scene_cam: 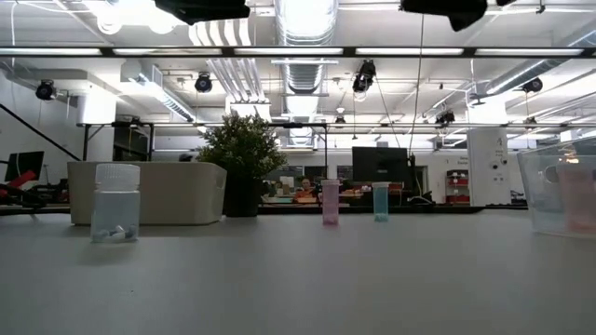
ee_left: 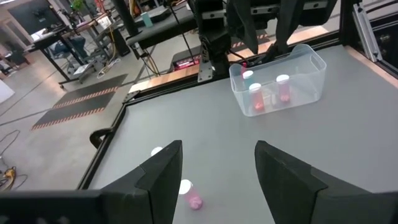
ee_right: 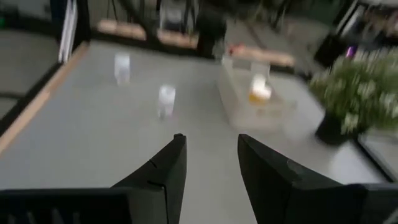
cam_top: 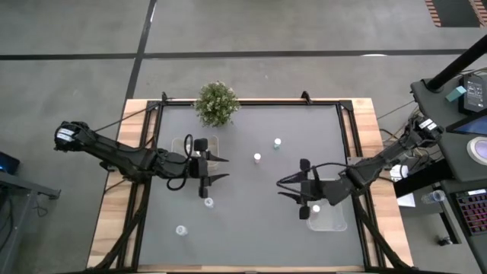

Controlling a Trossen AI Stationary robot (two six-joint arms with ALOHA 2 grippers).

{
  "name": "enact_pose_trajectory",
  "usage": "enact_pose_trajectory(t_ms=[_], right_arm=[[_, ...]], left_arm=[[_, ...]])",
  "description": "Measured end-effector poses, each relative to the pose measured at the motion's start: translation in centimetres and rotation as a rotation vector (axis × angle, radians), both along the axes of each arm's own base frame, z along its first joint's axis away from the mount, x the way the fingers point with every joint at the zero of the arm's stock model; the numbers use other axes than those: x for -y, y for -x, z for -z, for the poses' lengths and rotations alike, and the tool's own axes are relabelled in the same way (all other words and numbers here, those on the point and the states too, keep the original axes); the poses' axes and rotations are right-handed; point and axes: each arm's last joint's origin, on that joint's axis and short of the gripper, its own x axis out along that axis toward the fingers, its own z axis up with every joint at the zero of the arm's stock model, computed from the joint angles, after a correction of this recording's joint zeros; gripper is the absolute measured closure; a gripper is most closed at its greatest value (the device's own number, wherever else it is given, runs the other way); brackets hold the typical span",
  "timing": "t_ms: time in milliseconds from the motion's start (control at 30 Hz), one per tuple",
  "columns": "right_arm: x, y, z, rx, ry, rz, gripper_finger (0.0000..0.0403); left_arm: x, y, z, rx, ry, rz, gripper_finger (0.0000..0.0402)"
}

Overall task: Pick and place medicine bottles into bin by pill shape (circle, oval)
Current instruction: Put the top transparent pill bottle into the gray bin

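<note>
Hovering over the grey counter on the plant's near-left side: the left end effector, fingers spread apart and gripping nothing. Lying just beyond those fingers in the left wrist view: a pink-marked bottle and another white cap partly hidden. Standing out from the plant toward the right: two white-capped bottles, one nearer the counter's middle, one slightly farther back, appearing in the low view as a pink bottle and a teal one. Sitting well forward of the plant, toward the front left: two more bottles. Resting beside the plant, close to the left arm: a beige bin holding an orange-amber bottle. Hanging farther right, well away from the plant: the right end effector, fingers parted and empty, next to a second, clear bin holding white-capped pink bottles.
</note>
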Motion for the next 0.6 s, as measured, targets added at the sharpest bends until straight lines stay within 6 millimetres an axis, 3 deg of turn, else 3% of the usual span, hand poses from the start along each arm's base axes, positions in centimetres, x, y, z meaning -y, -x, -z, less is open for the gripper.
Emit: enact_pose_trajectory(t_ms=[200, 400, 600], right_arm=[[1.3, -0.3, 1.2, 0.173, -0.005, -0.103, 0.0271], [4.3, -0.8, 2.9, 0.231, -0.052, -0.158, 0.0275], [5.7, -0.8, 2.7, 0.251, 0.063, -0.131, 0.0273]], left_arm=[[0.0, 0.0, 0.0, 0.005, 0.03, -0.007, 0.0219], [0.0, 0.0, -0.1, 0.031, 0.113, -0.028, 0.0219], [0.3, -0.5, 0.5, 0.024, 0.242, -0.06, 0.0219]])
